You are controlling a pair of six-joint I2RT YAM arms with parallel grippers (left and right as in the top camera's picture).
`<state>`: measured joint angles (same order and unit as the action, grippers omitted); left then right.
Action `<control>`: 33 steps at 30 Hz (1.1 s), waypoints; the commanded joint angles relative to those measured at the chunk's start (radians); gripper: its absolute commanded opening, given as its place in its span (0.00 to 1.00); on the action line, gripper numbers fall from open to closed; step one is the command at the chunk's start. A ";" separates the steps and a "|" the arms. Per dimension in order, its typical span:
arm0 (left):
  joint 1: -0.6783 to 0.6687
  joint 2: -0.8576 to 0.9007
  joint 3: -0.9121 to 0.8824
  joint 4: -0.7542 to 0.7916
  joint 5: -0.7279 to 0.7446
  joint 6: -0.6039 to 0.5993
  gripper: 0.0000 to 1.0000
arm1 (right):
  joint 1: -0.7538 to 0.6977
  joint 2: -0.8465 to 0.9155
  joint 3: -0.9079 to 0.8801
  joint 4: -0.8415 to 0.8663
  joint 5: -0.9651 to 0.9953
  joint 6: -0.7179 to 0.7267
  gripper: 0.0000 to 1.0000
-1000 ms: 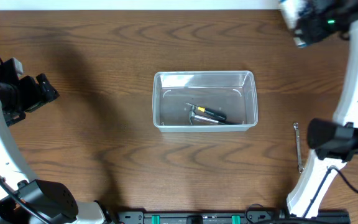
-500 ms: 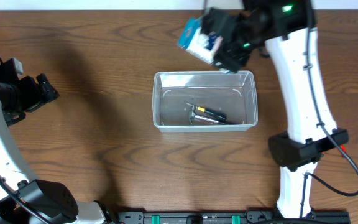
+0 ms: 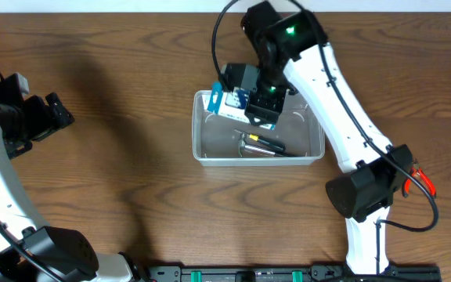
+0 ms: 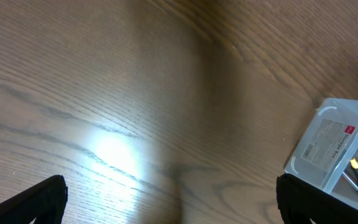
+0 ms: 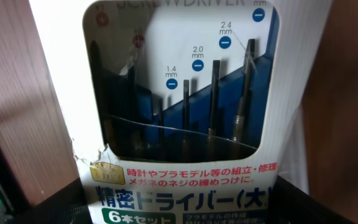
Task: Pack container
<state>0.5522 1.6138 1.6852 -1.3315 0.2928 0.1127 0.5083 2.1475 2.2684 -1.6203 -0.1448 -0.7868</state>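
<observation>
Two small tools lie in the clear container (image 3: 196,137) in the middle of the brown table (image 3: 116,180): a screwdriver (image 3: 272,145) with a black and yellow handle, and a shiny metal tool (image 3: 250,146) touching it. The right pincer (image 3: 250,106) is clamped on a blue and white screwdriver set box (image 3: 227,102). It holds the box tilted, over the back left corner of the container. Part of the box looks to be over the rim, not over the inside.

That is where I think it could go wrong. If the pincer lets go here, the box could hit the rim, tip over and fall out onto the table. The container looks light, so a bump from the arm or the box could push it away. The box could also land on the two tools and sit crooked. I think it should move more over the middle and come lower first.

Far off to the left, the left pincer (image 3: 53,117) has its jaws wide apart and holds nothing.
</observation>
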 commanded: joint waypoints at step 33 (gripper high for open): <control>0.004 0.001 0.000 -0.003 0.010 0.014 0.98 | -0.004 -0.013 -0.459 0.380 0.006 0.009 0.38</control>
<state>0.5522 1.6138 1.6852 -1.3315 0.2932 0.1127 0.5083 2.1475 1.8099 -1.2400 -0.1333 -0.7895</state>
